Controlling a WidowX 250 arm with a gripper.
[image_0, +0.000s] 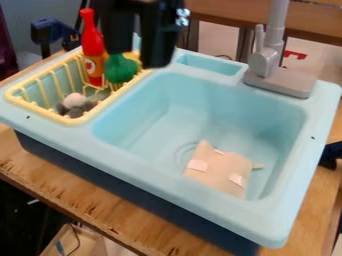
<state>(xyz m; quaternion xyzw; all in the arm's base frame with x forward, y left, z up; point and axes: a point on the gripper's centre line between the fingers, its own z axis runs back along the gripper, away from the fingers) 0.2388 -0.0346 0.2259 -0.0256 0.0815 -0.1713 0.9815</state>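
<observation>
The gripper (138, 56) hangs from the top edge over the back left of the sink, open, its two fingers apart with nothing seen between them. Just below its left finger is a round green object (120, 69) in the yellow drying rack (75, 120). Beside that object a red bottle (93, 47) with an orange label stands upright in the rack. At the rack's front lies a grey and whitish rounded item (75, 102). A beige cloth-like piece (219, 169) with pale patches rests on the floor of the light blue basin (150, 117).
A grey faucet (268, 60) rises from the sink's back right rim. Beside it is a shallow recess (210, 65) in the rim. A blue clamp (50, 31) stands behind the rack, and a dark object (330, 154) is at the right edge.
</observation>
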